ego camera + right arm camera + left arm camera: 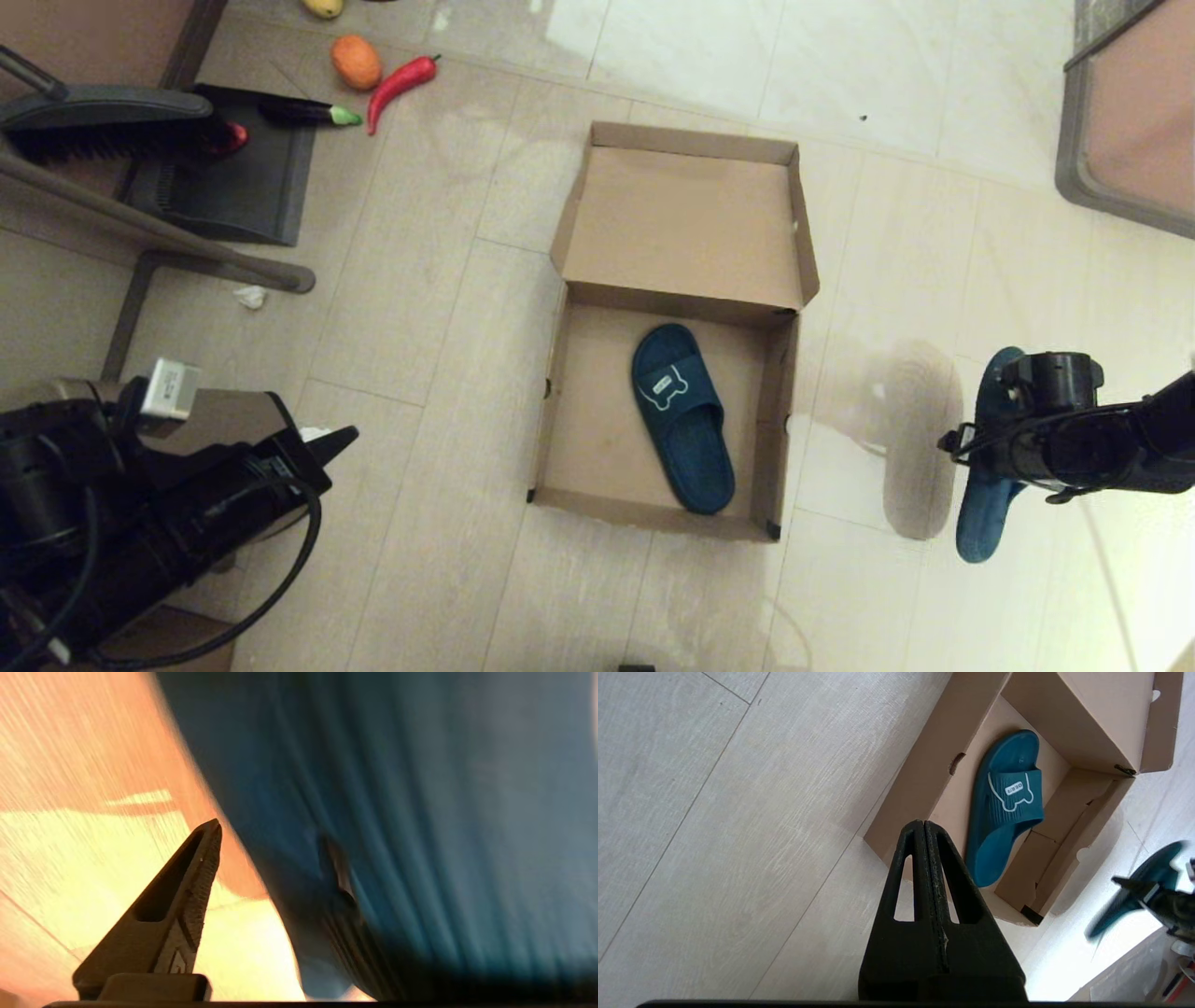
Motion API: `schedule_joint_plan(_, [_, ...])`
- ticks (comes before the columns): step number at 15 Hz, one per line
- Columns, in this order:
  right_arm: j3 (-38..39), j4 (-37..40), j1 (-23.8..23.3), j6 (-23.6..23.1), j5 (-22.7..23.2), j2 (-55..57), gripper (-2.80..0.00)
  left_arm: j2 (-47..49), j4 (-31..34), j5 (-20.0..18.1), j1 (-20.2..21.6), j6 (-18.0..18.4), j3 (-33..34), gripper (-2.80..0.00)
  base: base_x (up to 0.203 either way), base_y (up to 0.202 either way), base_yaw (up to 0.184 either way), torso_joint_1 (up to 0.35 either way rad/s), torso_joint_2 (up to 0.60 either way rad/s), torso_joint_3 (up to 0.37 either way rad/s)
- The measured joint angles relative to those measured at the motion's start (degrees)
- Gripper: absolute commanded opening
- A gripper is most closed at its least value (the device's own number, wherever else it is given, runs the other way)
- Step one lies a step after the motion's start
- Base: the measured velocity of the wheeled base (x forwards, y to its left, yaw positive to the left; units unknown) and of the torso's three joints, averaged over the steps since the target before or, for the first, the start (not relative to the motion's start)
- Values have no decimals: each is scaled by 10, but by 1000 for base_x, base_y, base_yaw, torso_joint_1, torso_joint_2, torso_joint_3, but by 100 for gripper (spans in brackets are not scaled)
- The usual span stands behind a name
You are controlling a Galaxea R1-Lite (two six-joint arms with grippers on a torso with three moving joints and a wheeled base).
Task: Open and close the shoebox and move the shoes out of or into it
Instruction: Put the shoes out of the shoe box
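The brown shoebox lies open on the floor, its lid folded back flat. One teal slipper rests inside at a slant, also in the left wrist view as slipper. The second slipper hangs just above the floor to the right of the box, its shadow cast beside it. My right gripper is closed on it. In the right wrist view one finger meets the edge of this slipper; the other finger is hidden. My left gripper is shut and empty, parked low left.
A dustpan with brush, a red pepper, an orange fruit and an eggplant lie at the far left. A metal leg crosses the left floor. Furniture stands at the far right. A darker box sits under my left arm.
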Motion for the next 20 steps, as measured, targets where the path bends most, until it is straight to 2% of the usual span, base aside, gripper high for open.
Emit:
schedule_joint_plan(7, [85,12,22,-31,16,-9,0,-4,0,1,0,1,2,-280,0,0,0,0,0,0])
schedule_joint_plan(11, [59,11,37,-25,18,-28,0,-9,0,2,0,1,6,-280,0,0,0,0,0,0])
schedule_joint_plan(13, [52,13,84,-16,28,-60,0,-9,0,2,0,1,7,-280,0,0,0,0,0,0])
schedule_joint_plan(20, [10,65,333,-7,18,-165,0,-4,0,3,-2,3,5,-280,0,0,0,0,0,0])
